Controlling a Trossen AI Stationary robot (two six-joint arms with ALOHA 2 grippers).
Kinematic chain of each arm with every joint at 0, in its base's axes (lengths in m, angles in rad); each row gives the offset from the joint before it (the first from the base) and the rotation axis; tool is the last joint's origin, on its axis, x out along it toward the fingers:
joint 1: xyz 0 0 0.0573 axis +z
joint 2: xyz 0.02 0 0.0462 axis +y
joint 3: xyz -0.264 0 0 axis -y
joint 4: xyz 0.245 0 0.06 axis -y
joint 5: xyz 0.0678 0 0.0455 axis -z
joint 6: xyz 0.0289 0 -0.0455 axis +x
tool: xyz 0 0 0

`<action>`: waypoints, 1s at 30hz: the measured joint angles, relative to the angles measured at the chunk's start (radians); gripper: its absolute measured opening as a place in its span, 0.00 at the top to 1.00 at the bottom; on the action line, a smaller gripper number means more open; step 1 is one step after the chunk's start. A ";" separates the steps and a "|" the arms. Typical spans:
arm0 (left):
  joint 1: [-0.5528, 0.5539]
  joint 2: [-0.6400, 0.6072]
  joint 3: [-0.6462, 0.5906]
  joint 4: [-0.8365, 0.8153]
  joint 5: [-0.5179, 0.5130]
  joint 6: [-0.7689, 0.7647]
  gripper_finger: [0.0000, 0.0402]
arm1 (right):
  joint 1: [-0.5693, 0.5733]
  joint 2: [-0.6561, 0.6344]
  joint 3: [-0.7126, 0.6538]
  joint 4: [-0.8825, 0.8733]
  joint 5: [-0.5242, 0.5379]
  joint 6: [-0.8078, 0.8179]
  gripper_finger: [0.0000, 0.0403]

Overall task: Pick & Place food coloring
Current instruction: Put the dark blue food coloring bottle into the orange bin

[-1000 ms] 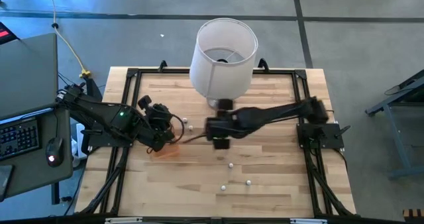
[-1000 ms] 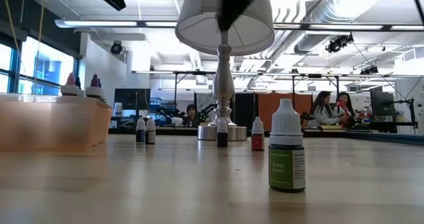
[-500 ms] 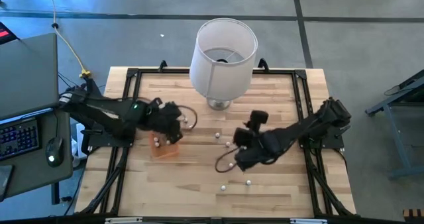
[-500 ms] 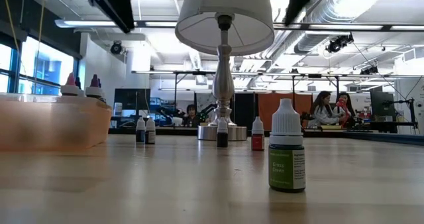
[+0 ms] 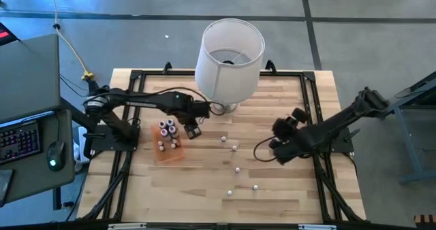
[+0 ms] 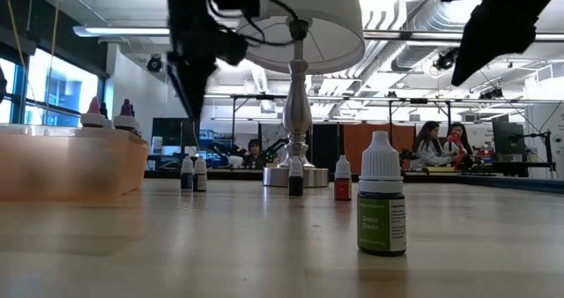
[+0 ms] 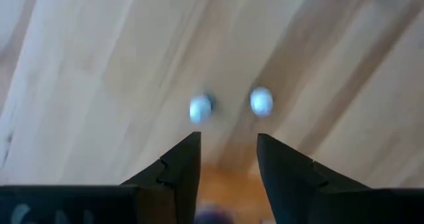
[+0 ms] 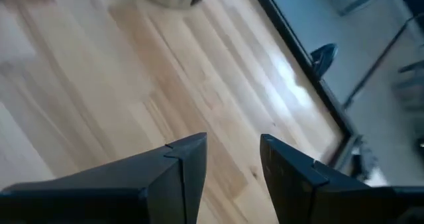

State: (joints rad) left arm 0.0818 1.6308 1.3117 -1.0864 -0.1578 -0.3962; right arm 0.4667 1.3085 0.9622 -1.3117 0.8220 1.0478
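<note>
Hovering empty with fingers parted above two bottles beside the tray, the left gripper looks between picks, needing to drop over one cap; right gripper, also parted and empty, waits near loose bottles on the table.

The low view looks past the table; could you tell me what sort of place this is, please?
Probably an open lab or workshop: exposed ceiling ducts, long strip lights, and people seated at monitors behind the wooden table.

Two white-capped bottles on wooden table, just beyond empty parted jaws
</note>
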 joint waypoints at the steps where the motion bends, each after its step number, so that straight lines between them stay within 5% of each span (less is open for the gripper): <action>1: 0.008 0.014 0.000 0.009 0.001 0.000 0.64 | 0.000 -0.023 -0.009 0.017 0.010 0.000 0.67; 8: 0.010 0.049 -0.003 0.047 0.018 0.037 0.64 | -0.002 -0.129 -0.053 0.240 0.044 -0.130 0.67; 19: 0.010 0.051 -0.111 0.098 0.013 0.049 0.64 | -0.002 -0.126 -0.062 0.566 0.010 -0.423 0.67; 30: 0.012 0.051 -0.161 0.178 -0.088 0.052 0.64 | -0.002 -0.126 -0.061 0.673 -0.002 -0.507 0.67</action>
State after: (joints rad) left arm 0.0933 1.6817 1.1511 -0.9083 -0.2461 -0.3447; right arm 0.4648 1.1824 0.9009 -0.6384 0.8204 0.5411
